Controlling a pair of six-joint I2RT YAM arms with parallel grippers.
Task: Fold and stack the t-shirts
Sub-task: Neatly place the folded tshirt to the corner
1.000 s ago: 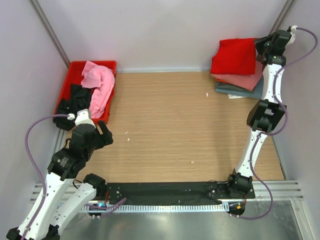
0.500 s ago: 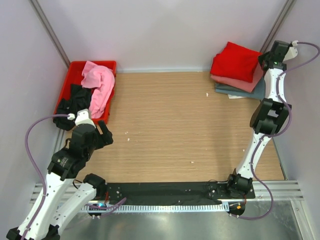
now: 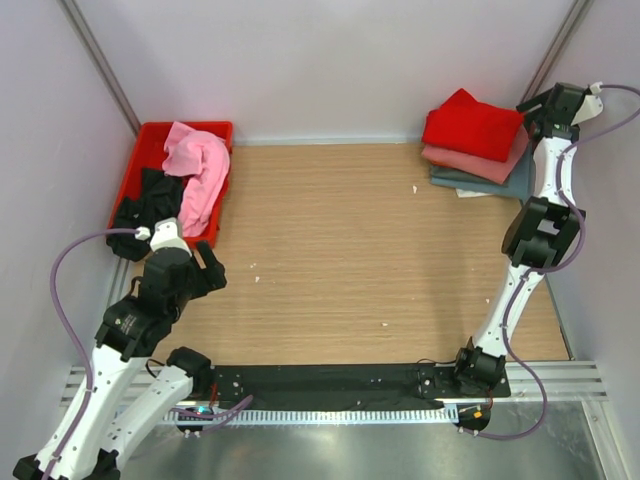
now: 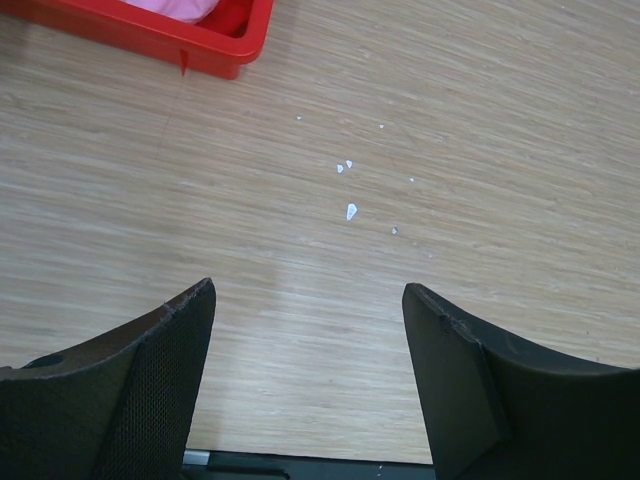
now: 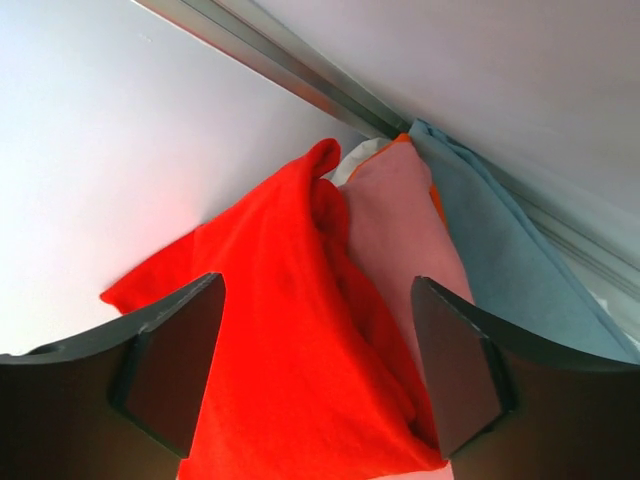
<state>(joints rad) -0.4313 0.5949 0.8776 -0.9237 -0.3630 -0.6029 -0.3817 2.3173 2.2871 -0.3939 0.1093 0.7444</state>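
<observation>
A folded bright red t-shirt (image 3: 470,123) tops a stack at the back right, over a salmon pink one (image 3: 480,160) and a grey-blue one (image 3: 492,184). My right gripper (image 3: 530,109) stands open at the red shirt's right edge, holding nothing. In the right wrist view the red shirt (image 5: 300,330), the salmon shirt (image 5: 400,225) and the grey-blue shirt (image 5: 500,250) lie beyond the open gripper (image 5: 318,285). A light pink t-shirt (image 3: 198,168) and a black one (image 3: 150,200) lie crumpled in the red crate (image 3: 150,140). My left gripper (image 3: 210,270) (image 4: 308,288) hovers open over bare table.
The crate's corner (image 4: 200,45) shows at the top of the left wrist view, with white specks (image 4: 350,210) on the wooden table (image 3: 350,240). White walls and metal posts close in the back and both sides; the stack sits in the back right corner.
My right gripper has opened and let go of the red t-shirt, which has settled onto the stack. The gripper has come down. The left arm has not moved.
</observation>
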